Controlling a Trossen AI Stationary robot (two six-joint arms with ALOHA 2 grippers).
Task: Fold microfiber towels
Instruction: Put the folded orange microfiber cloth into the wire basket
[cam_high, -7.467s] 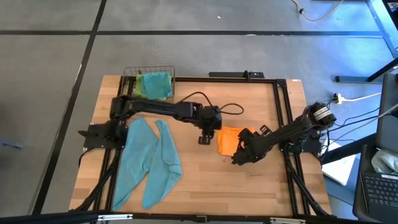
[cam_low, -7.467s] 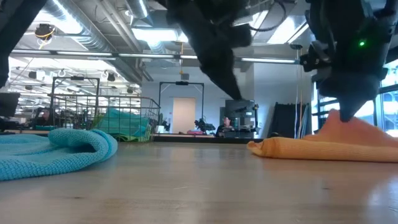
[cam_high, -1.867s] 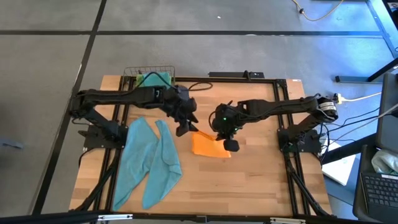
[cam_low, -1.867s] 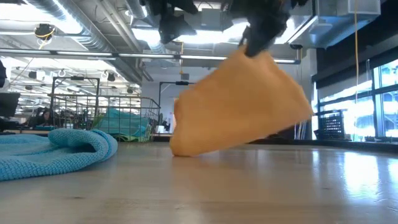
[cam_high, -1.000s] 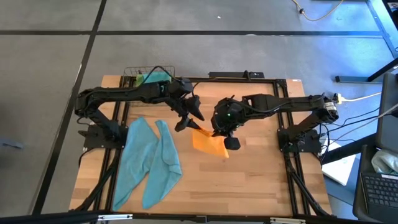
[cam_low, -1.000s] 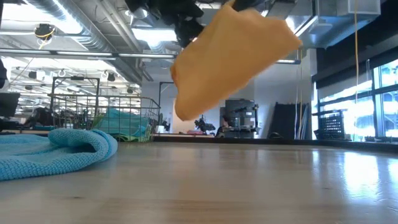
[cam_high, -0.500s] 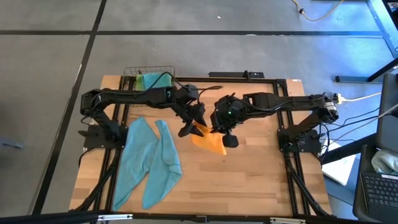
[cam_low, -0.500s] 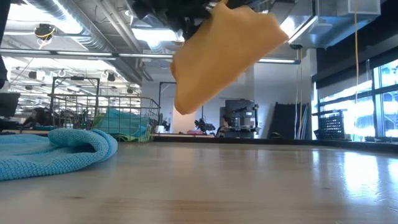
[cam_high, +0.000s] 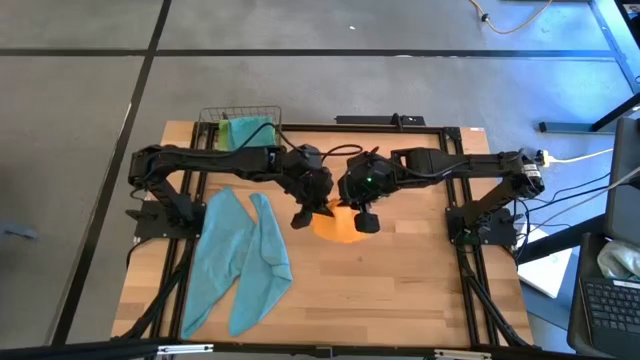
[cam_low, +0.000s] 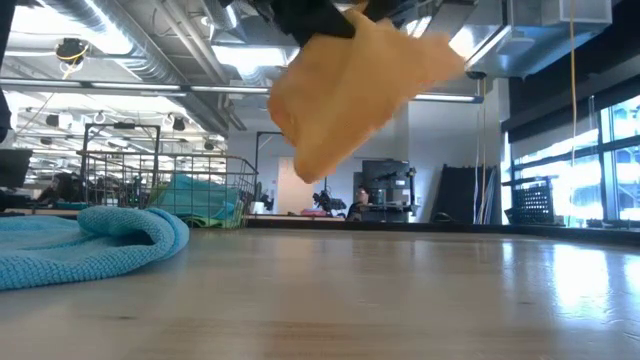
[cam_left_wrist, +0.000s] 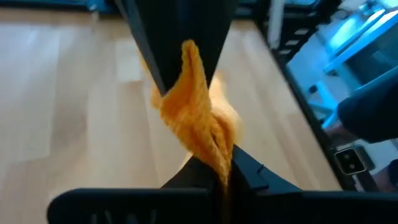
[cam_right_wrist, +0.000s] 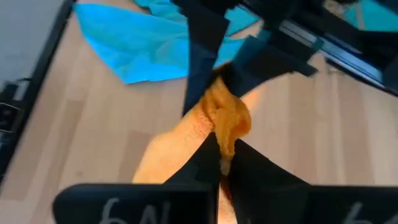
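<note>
orange towel: centre of high frame, lifted clear of the counter; upper middle of low frame, hanging free
key relation: hangs down from both pincers, which meet at its top edge; nearly no gap between the two grips, so no clear long axis, just a bunched drape
left pincer: just left of centre in high frame, pressed together on a gathered fold of the orange towel, per left wrist view
right pincer: just right of centre, pinching the same orange towel, per right wrist view
nearer arm: neither, both touching it
look: matte, limp, crumpled into a rough lopsided wedge, lower tip off the surface
next move, judged: right pincer lets go while the left keeps hold
teal towels: lower left of high frame, flat on counter, close together
basket: upper left, holding green towel
</note>
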